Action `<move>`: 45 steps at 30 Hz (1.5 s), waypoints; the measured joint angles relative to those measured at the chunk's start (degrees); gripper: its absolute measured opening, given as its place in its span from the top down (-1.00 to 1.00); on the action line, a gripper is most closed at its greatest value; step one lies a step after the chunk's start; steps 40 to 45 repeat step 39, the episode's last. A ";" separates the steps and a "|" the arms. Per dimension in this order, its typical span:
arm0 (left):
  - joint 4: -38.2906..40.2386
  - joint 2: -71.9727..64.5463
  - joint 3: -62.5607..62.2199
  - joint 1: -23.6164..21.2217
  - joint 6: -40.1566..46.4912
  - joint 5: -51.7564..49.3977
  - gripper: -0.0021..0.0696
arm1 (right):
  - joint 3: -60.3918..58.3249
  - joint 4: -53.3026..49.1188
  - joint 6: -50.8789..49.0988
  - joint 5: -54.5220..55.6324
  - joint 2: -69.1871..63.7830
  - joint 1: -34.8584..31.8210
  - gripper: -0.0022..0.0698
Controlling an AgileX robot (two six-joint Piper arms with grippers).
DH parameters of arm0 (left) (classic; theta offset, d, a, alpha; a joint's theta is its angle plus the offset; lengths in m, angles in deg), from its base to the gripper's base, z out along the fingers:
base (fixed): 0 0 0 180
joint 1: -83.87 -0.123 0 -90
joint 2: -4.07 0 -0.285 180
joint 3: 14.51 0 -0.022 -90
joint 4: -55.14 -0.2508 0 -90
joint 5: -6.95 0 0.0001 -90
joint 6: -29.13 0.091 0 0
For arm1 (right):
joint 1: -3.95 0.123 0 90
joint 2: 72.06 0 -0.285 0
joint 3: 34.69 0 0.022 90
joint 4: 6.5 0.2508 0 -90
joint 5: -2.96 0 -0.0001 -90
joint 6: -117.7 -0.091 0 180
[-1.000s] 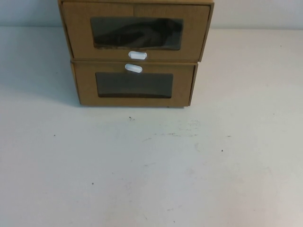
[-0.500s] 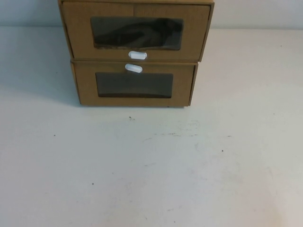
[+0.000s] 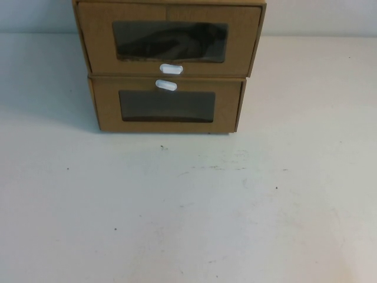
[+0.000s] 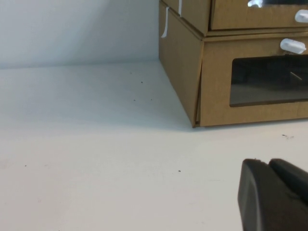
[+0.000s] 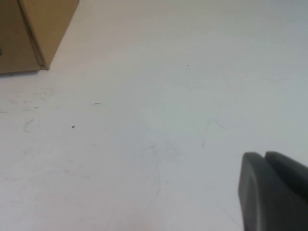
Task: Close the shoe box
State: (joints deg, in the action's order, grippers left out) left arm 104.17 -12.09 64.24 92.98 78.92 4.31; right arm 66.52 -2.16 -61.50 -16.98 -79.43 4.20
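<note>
The shoe box (image 3: 169, 40) is the upper of two stacked brown boxes at the table's far middle. It has a dark window and a white oval tab (image 3: 171, 69) under the window. In the high view its front is wider than the box below and overhangs it slightly. Its lower edge shows in the left wrist view (image 4: 240, 17). Neither arm shows in the high view. My left gripper (image 4: 267, 161) is shut and empty, low over the table, well in front of the boxes. My right gripper (image 5: 263, 154) is shut and empty over bare table.
The lower brown box (image 3: 168, 106) has its white tab (image 3: 166, 85) over its window; it also shows in the left wrist view (image 4: 216, 82). A brown box corner (image 5: 29, 33) shows in the right wrist view. The white table (image 3: 188, 206) stretches in front.
</note>
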 joint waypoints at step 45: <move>-48.03 8.88 0.00 0.00 -40.11 -18.63 0.96 | 0.00 0.00 0.00 0.00 0.10 0.00 0.97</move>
